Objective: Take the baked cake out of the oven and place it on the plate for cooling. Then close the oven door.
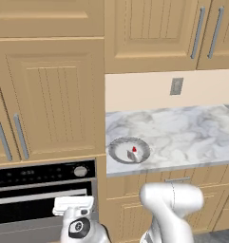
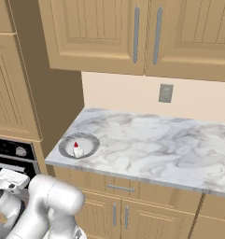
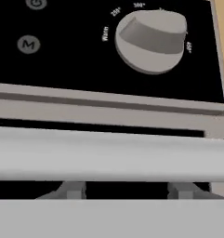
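The tool sits right against the oven door, its camera nose-on to the long silver handle. Whether its jaws are released or clenched I cannot tell. The door looks upright and already shut, so the step is probably the backing away: draw the tool off the bar, straight out from the oven, keeping below the knob just above. Up and to the tool's right, well apart, the baked cake lies on the plate near the worktop edge. The wooden cabinet above is out of the tool's way.
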